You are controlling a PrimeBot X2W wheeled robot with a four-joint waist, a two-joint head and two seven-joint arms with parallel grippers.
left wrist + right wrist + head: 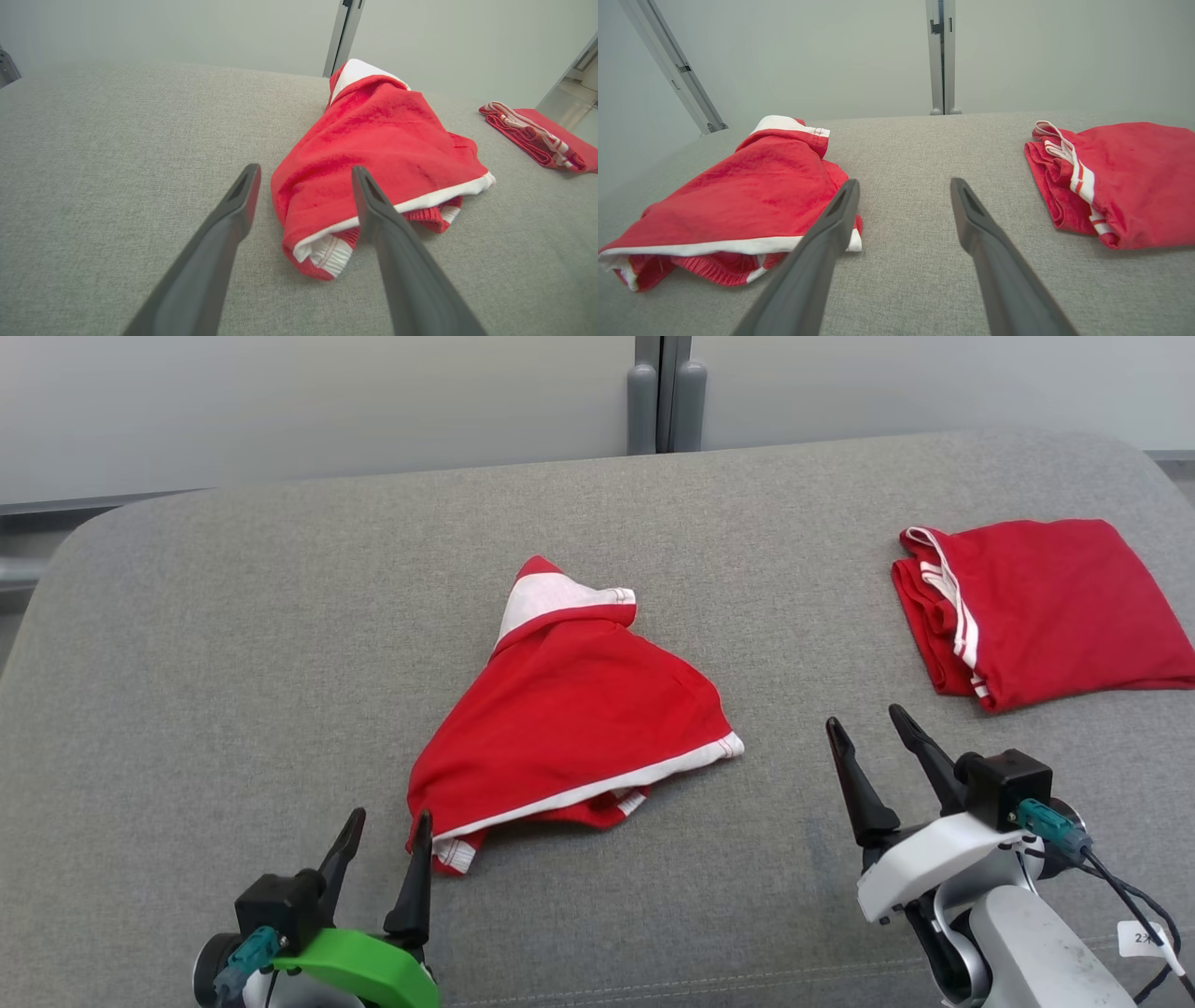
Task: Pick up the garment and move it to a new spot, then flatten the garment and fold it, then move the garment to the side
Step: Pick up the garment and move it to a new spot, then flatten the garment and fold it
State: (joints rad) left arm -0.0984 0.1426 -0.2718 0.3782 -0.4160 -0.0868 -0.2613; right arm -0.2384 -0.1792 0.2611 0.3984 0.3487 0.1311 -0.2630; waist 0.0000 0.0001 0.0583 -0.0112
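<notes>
Red garment (569, 709) sits bunched mid-frame on the desk (233, 663), corner right beside the left end effector (391, 813), handy for tugging it flat, I guess. That one and the right end effector (864, 715) both gape wide, empty.

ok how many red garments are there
2. The crumpled garment lies in the middle, just ahead of the left gripper; the folded garment lies to the right, beyond the right gripper. None looks hidden.

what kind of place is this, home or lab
Probably a lab or test room: a grey padded work surface, bare pale wall panels with a metal post, and a crumpled red garment and a folded red garment laid out.
</notes>
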